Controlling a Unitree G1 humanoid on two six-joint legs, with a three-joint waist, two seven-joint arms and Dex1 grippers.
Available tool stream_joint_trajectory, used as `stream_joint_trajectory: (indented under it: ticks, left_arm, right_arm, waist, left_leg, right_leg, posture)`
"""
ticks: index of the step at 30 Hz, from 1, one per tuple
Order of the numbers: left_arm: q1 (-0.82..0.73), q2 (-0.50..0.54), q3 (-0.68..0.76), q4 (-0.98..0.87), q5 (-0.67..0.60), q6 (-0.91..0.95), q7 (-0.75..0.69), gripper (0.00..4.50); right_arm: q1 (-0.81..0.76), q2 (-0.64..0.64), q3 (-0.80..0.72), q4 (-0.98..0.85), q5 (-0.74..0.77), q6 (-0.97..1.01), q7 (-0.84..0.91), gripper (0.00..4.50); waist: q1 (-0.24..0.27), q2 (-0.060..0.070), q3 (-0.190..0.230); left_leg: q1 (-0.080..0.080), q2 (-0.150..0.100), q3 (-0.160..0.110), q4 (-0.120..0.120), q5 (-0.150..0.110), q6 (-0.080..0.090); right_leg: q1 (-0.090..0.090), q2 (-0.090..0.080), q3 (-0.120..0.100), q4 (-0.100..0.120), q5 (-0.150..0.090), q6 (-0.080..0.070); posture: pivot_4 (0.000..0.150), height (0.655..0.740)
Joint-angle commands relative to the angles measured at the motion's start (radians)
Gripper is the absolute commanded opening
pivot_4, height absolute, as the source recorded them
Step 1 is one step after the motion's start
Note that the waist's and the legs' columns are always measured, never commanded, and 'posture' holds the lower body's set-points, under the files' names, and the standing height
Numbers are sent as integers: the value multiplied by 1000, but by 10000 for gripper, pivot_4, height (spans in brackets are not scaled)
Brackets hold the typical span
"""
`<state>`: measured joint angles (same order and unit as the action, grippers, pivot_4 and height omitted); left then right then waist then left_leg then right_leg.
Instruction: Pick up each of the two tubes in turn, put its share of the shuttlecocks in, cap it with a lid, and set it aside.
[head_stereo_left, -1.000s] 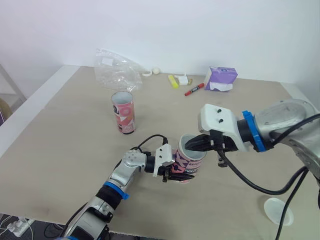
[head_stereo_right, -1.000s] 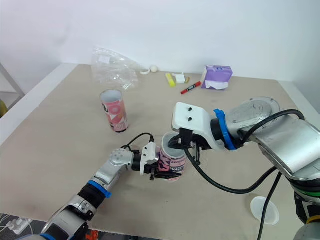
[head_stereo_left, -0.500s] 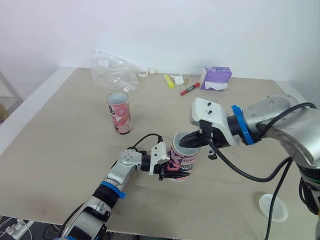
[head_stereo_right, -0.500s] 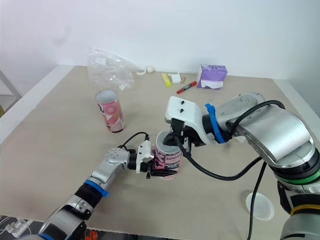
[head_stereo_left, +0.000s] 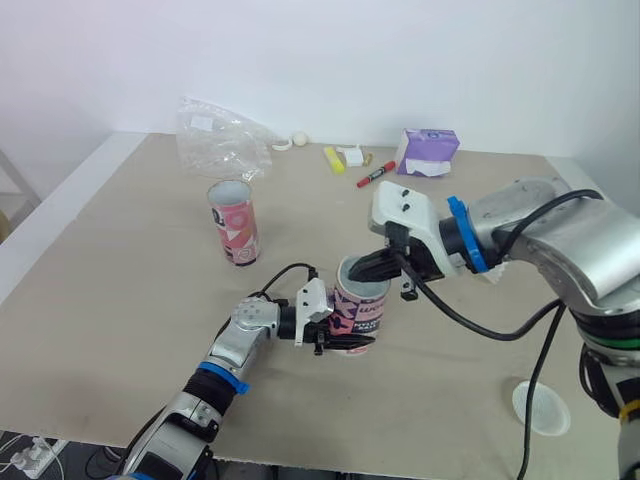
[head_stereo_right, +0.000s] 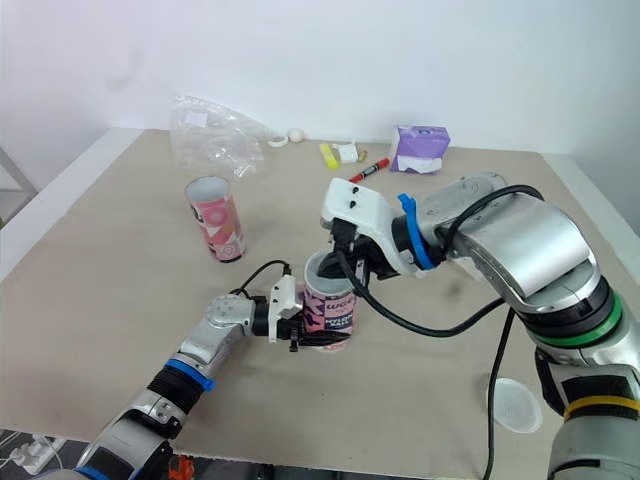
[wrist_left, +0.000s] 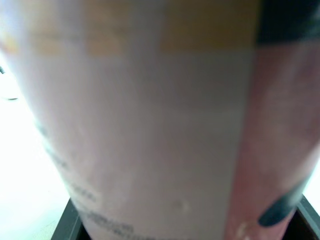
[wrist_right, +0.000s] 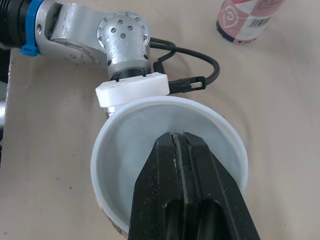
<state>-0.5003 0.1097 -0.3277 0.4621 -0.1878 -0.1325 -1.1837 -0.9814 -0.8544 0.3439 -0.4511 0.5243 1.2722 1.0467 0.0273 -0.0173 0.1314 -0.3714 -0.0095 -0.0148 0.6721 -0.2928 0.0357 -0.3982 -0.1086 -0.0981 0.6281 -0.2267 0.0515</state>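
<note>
Where the bench (head_stereo_left: 120, 300) comes closest to the robot, a loose lid (head_stereo_left: 540, 408), round and translucent white, lies flat, nearer than the held tube (head_stereo_left: 364, 310) and well off to its right. That pink, printed tube stands upright on the bench. The left end effector (head_stereo_left: 345, 330) reaches in from its left and clamps it low on the body. In the left wrist view the label sits right between the two black fingers (wrist_left: 70, 222). A fitted lid (wrist_right: 130, 150) covers the tube's mouth. The right end effector (wrist_right: 179, 145) comes in from the tube's right, its fingers pressed together with nothing between them, their tips down on that lid. Beyond the held tube and to its left, well apart, a second tube (head_stereo_left: 233, 222) stands upright with its mouth open. Farther still lie a crumpled clear plastic bag (head_stereo_left: 225, 140), a red marker (head_stereo_left: 380, 176) and a purple packet (head_stereo_left: 428, 152).
</note>
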Motion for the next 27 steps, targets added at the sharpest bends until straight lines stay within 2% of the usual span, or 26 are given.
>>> stream_joint_trajectory:
  ticks: [1,10,18,22,27]
  left_arm:
    - [-19,-26,-75,-18,66,-13,3,23690]
    - [-18,-28,-75,-18,65,-9,0,23690]
    - [-14,-27,-79,-20,65,-8,5,23690]
    - [-9,-24,-80,-27,66,-9,8,23690]
    - [-9,-16,-78,-33,68,-17,8,23690]
  right_arm:
    - [51,30,106,48,-39,18,-53,394]
    - [112,-72,265,31,-122,-30,-22,394]
    - [133,-59,292,20,-121,-19,-7,394]
    - [147,-33,232,1,-79,-13,-3,394]
    - [140,-23,27,-1,31,-10,57,394]
  waist:
    - [0,1,1]
    - [0,0,0]
    - [1,-1,-6]
    - [1,0,-9]
    - [2,-2,-3]
  left_leg:
    - [0,0,0,0,0,0]
    - [0,1,0,0,-1,-4]
    - [0,2,-1,0,-2,-5]
    - [0,3,-1,-1,-3,-6]
    - [0,4,-1,-1,-3,-7]
  right_leg:
    - [0,0,-1,0,0,0]
    - [0,-1,-3,0,0,1]
    - [4,-2,-6,-6,0,0]
    - [5,-2,-7,-9,0,0]
    - [5,-2,-9,-9,0,1]
  posture:
    - [1500,7400]
    - [1500,7400]
    - [1500,7400]
    - [1500,7400]
    - [1500,7400]
